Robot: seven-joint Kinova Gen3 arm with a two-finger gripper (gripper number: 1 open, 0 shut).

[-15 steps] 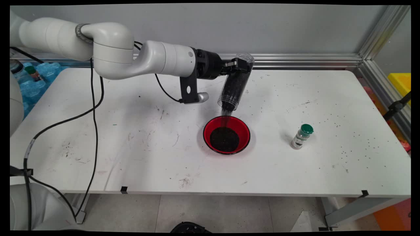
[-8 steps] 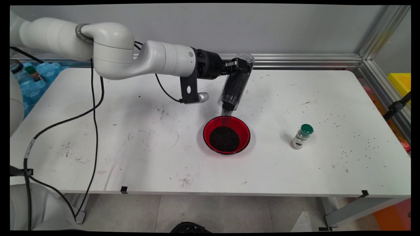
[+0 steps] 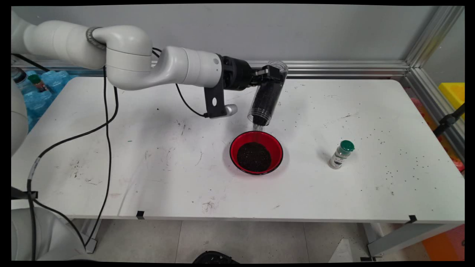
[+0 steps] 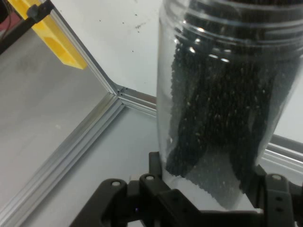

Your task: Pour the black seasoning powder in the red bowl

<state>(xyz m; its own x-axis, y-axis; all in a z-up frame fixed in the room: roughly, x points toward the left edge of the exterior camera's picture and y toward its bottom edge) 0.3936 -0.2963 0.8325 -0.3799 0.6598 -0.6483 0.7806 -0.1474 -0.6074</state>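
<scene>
A clear plastic jar (image 3: 266, 94) packed with small black grains is clamped between the jaws of the black gripper (image 3: 272, 74) in the upper middle of the frame, tilted steeply with its open mouth pointing down. A thin stream of grains falls from the mouth into a red bowl (image 3: 275, 145) just below it on the white counter (image 3: 148, 167), where a dark heap of grains (image 3: 254, 157) fills the bowl's middle.
</scene>
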